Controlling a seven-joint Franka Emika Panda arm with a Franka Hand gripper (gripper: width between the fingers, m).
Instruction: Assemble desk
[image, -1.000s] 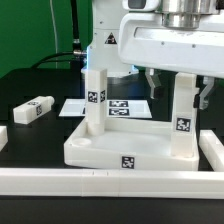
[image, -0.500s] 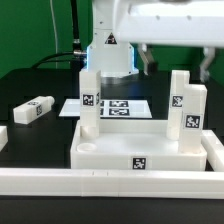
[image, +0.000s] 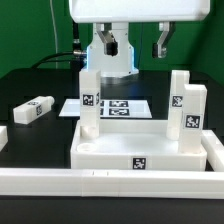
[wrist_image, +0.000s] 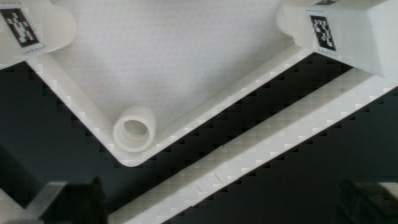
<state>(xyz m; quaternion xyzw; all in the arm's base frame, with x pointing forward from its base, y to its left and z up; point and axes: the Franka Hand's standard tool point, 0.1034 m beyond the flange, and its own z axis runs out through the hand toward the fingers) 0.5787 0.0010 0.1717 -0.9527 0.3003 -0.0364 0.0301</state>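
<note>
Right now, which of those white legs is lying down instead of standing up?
The leg lying alone on the black table at the exterior view's left. The other three, such as the front-right leg, stand upright in the top's corners.

Robotics lab bench. Black table (image: 30, 85) edged by a white rail (image: 100, 181), green backdrop (image: 35, 30) and cabling behind the gripper (image: 133, 42). Marker board (image: 118, 107) lies flat below the gripper; black-and-white tags cover the desk top (image: 135, 157) and a loose leg (image: 33, 109) off toward the exterior view's left.
</note>
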